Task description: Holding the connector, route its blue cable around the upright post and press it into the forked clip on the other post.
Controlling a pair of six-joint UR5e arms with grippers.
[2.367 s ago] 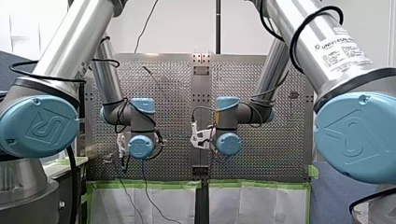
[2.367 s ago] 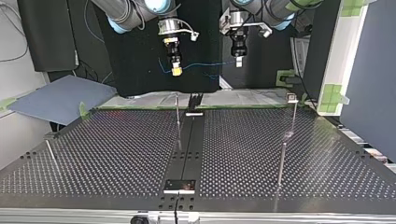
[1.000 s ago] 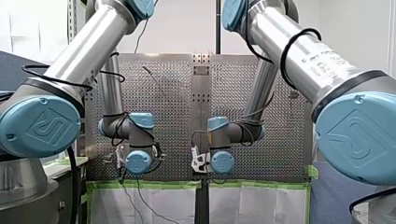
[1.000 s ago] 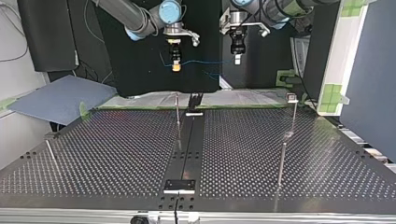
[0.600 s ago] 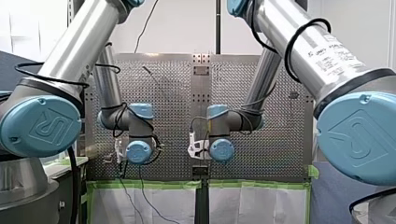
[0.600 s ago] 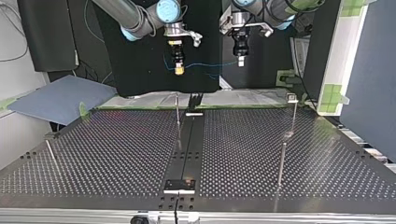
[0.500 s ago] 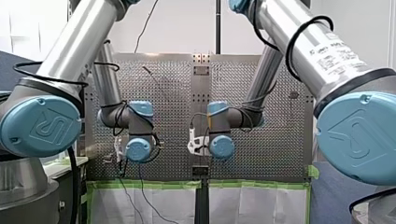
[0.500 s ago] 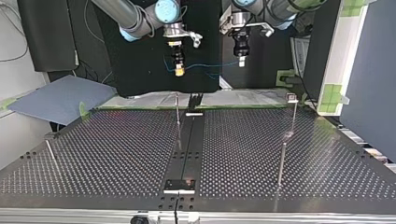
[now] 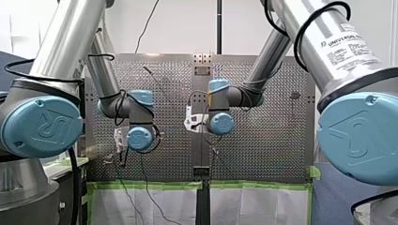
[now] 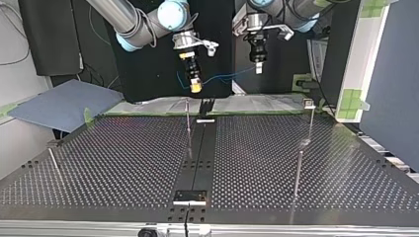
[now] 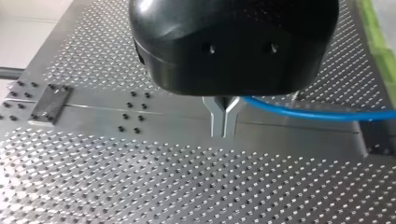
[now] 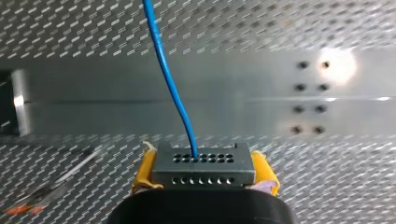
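Observation:
In the right wrist view a grey connector (image 12: pixel 204 164) with rows of small holes sits between yellow pads (image 12: pixel 145 170); my right gripper (image 12: pixel 204 175) is shut on it. The blue cable (image 12: pixel 170 84) runs from it ahead over the table. In the top view my right gripper (image 10: pixel 196 86) hangs tilted above the table's far edge. The cable (image 10: pixel 222 77) slants from it up to my left gripper (image 10: pixel 259 68). The left wrist view shows metal fingers (image 11: pixel 217 116) pressed together, with the cable (image 11: pixel 317 114) leaving sideways from them. A thin upright post (image 10: pixel 188 121) stands below my right gripper.
A post with a small head (image 10: pixel 310 104) stands at the top view's right, a shorter post (image 10: pixel 298 173) nearer the camera, and a leaning pin (image 10: pixel 54 163) at the left. A dark strip (image 10: pixel 200 148) runs down the perforated table (image 10: pixel 123 158) to a small plate (image 10: pixel 189 196).
In the top view my right gripper has moved right and down and now tilts, carrying the connector. My left gripper has shifted a little. The cable between them now slants instead of lying level.

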